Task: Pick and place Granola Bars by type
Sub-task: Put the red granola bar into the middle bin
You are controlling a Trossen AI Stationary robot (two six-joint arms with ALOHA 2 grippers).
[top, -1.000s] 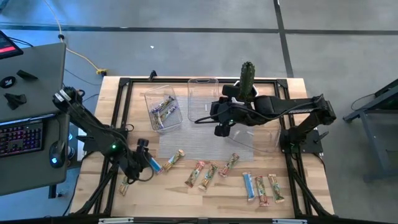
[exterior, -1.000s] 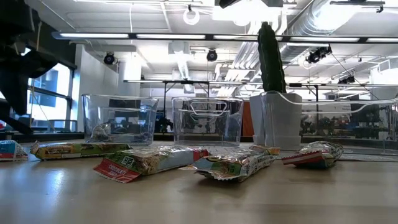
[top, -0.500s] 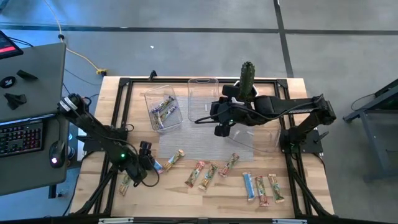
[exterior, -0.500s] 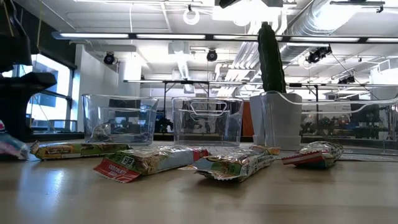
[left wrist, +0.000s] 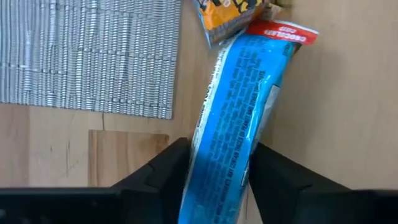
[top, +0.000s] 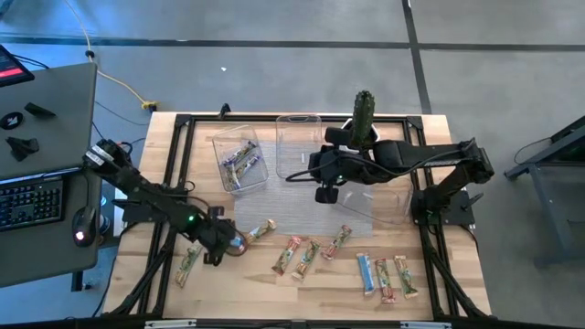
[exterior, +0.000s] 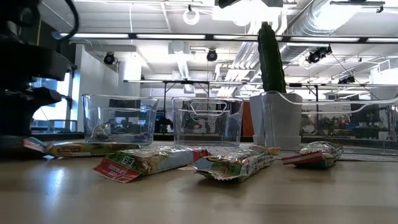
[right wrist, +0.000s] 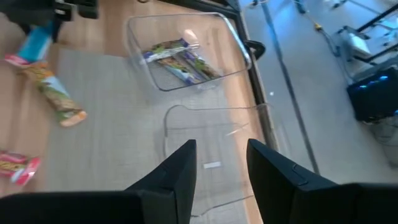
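Granola Bars (exterior: pixel 152 160) lie on the table (exterior: pixel 199 199) before clear bins (exterior: pixel 207 121).

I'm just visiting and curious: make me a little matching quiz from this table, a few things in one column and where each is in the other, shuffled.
Things:
1. blue bar
2. purple bars
3. cactus
4. right gripper

Places:
A. inside a clear bin
B. between the left gripper's fingers, on the table
C. hanging above the grey mat
D. upright at the table's far edge

Pairs: 1-B, 2-A, 3-D, 4-C
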